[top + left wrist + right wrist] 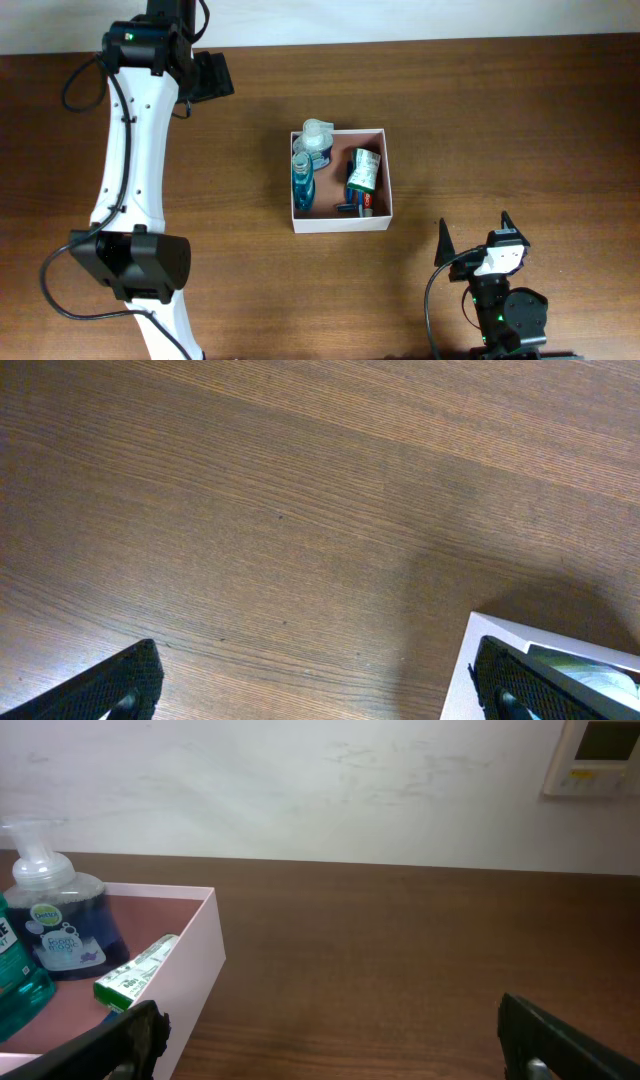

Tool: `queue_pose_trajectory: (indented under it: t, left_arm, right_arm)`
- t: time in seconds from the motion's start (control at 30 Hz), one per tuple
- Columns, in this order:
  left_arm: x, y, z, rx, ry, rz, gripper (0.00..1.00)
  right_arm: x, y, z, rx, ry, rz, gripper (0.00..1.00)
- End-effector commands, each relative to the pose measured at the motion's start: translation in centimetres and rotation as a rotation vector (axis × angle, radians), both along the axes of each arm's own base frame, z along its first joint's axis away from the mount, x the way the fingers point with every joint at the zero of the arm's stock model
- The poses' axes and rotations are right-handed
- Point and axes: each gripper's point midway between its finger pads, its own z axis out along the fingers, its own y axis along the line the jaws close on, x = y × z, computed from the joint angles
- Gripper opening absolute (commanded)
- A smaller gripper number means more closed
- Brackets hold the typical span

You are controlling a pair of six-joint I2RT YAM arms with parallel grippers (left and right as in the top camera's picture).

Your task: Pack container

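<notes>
I'm watching the container (340, 222) sitting mid-frame, up-left of my wide-spread right gripper (473, 232) and down-right of the equally wide left gripper (315, 680), neither clearly nearer.

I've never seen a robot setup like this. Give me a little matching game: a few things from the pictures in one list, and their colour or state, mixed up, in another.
Things:
1. container
2. pump bottle
3. mouthwash bottle
4. right gripper

Colour or state:
A. teal
B. open, holding nothing
C. white outside, pinkish-brown inside
D. clear pump top, dark blue body

Right pairs: 1-C, 2-D, 3-A, 4-B.
</notes>
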Motion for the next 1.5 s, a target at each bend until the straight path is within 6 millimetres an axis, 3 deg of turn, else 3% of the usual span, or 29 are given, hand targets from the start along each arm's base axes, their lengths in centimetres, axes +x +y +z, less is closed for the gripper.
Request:
queue_pose_trajectory:
  t: [0.0, 1.17, 1.33, 1.47]
  left_arm:
    - [-0.1, 0.1, 1.2, -0.012, -0.032, 0.014, 0.99]
    - [-0.4, 0.1, 1.0, 0.004, -0.015, -0.008, 0.99]
    - [-0.6, 0.7, 2.8, 0.054, -0.063, -0.012, 0.99]
    - [-2.1, 1.2, 6.0, 0.07, -0.125, 0.001, 0.99]
  right_arm:
    - [-0.1, 0.2, -0.2, -0.002, 0.003, 0.011, 0.98]
    - [-0.1, 0.2, -0.2, -0.003, 0.003, 0.011, 0.98]
    - [-0.1, 0.2, -0.2, -0.002, 0.003, 0.011, 0.98]
    - [-0.1, 0.2, -0.2, -0.003, 0.003, 0.011, 0.98]
